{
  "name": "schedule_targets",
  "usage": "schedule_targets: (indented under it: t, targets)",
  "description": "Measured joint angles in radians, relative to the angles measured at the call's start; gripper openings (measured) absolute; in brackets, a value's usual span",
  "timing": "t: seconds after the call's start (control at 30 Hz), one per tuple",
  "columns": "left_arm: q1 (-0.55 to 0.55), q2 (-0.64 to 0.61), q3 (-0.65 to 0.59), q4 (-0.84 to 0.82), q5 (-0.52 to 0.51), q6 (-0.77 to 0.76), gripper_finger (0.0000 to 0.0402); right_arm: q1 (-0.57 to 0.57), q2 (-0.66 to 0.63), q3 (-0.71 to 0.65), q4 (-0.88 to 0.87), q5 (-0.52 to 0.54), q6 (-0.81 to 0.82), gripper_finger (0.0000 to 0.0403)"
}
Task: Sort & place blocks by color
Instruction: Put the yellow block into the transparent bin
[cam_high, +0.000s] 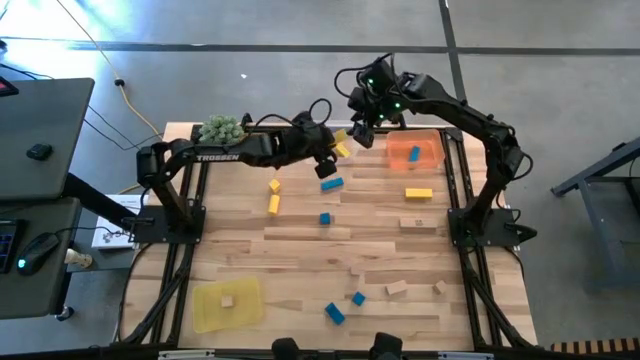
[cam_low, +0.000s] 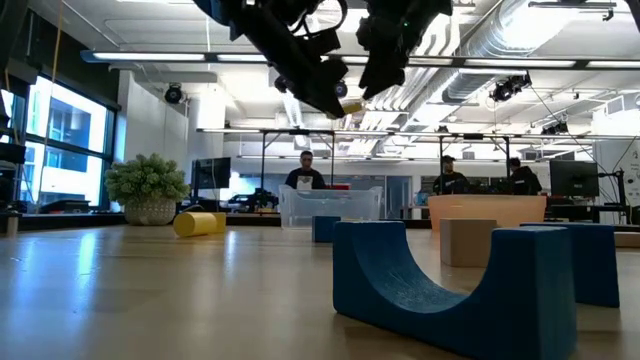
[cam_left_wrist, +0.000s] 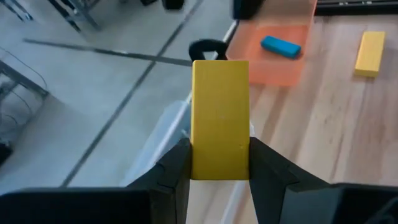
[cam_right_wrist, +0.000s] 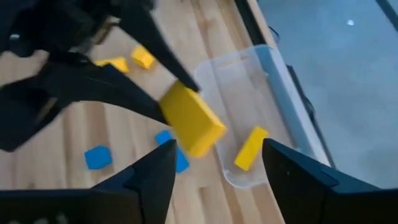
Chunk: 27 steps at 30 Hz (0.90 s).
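**Two arms meet above the clear tray, one holding a yellow block**

Two dark arms reach to the far edge of the table (cam_high: 300, 240). The left gripper (cam_left_wrist: 219, 163) pinches a yellow block (cam_left_wrist: 219, 118) between its fingers, lifted clear of the wood and held above the clear tray (cam_right_wrist: 273, 74). In the right wrist view the same block (cam_right_wrist: 191, 119) hangs over the tray's rim, and a second yellow bar (cam_right_wrist: 250, 147) already lies inside the tray. The right gripper (cam_right_wrist: 217, 163) hovers just beside the left one, above the same tray, its fingers spread wide with nothing between them.

Next to the clear tray sits an orange tray (cam_high: 414, 153) with one blue block (cam_high: 414, 153) in it. A yellow tray (cam_high: 226, 303) at the near left corner holds one plain wood block (cam_high: 228, 300).

Several blocks remain loose on the table:
- a yellow bar (cam_high: 418, 193) near the orange tray
- two yellow pieces (cam_high: 274, 196) left of centre
- a blue bar (cam_high: 331, 185) below the left gripper, and a small blue cube (cam_high: 325, 218) near the middle
- two blue pieces (cam_high: 345, 306) toward the near edge
- plain wood pieces (cam_high: 397, 288) on the near right side

A green plant (cam_high: 222, 127) stands at the far left corner. In the low view, a blue arch-shaped block (cam_low: 452, 285) fills the foreground, and people (cam_low: 305, 172) are in the room behind.
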Motion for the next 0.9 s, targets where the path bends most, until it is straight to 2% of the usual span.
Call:
schedule_targets:
  t: [0.27,0.4,0.63,0.9]
  targets:
    - [0.008,0.0,0.038,0.029,-0.008,0.12,0.0099,-0.006,0.0,0.0,0.051,-0.053,0.087,0.0229]
    - [0.008,0.0,0.049,0.044,-0.043,0.177,0.0099,-0.016,0.001,0.0,0.053,-0.025,0.135,0.0229]
    - [0.008,0.001,0.049,0.089,-0.053,0.263,0.0099,-0.045,0.001,0.0,0.092,-0.081,0.216,0.0228]
    - [0.008,0.001,0.049,0.189,-0.056,0.351,0.0099,-0.052,0.001,0.0,0.098,-0.124,0.271,0.0189]
